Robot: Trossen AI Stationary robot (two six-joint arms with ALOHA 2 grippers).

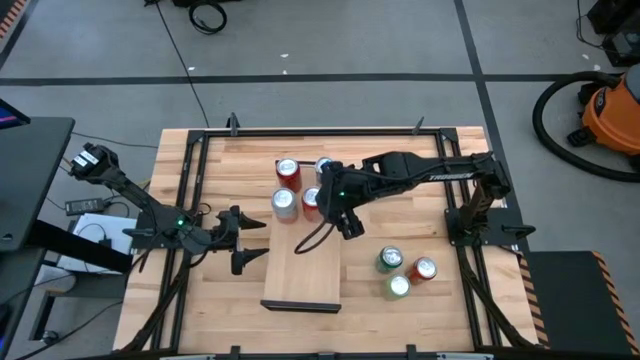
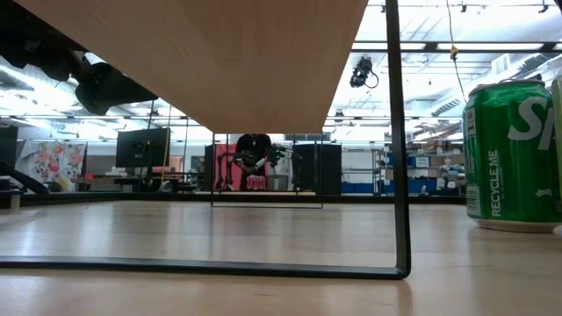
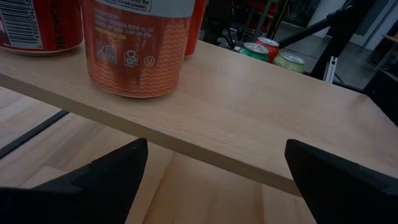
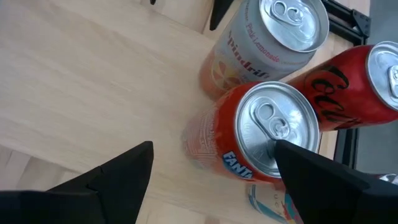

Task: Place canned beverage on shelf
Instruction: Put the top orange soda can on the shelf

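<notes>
Your right gripper [image 1: 345, 222] reached across over the shelf [image 1: 303, 270], fingers parted beside the orange Fanta can [image 4: 261, 134], apparently not gripping it. Your left gripper [image 1: 243, 240] waited at the shelf's edge, jaws released. Three cans [image 1: 405, 270] stood on the plank table [image 1: 190, 310].

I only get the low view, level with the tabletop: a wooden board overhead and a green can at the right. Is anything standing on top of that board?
Observer: Yes. From above, at least three cans stand at the end of the board far from your camera, among them a red can and an orange can.
Operator: Is the robot holding one?
Observer: No. The right arm's fingers hang over the board by the orange can, open and holding nothing.
Operator: And the other arm?
Observer: The left arm's fingers wait beside the board's left edge, open too.
</notes>
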